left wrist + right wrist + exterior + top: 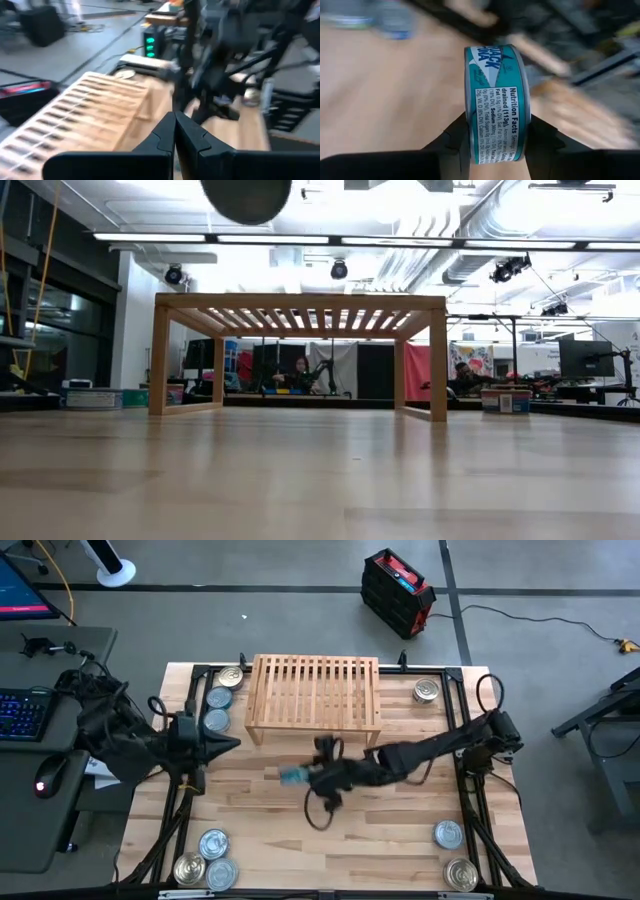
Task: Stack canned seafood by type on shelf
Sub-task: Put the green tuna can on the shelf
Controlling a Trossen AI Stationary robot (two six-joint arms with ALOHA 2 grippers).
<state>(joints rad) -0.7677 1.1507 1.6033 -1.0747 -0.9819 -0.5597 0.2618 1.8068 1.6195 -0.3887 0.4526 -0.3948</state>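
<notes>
Between blurred surroundings, right tool clamps teal-labelled tin.

The shelf top lies bare, while tins crowd its left side.

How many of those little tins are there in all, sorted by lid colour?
bluish-lid tins: 5
silver-gold-lid tins: 4
teal-labelled tin gripped in the right pincer, lid unseen: 1
left pincer: 0
Total: 10 tins
</notes>
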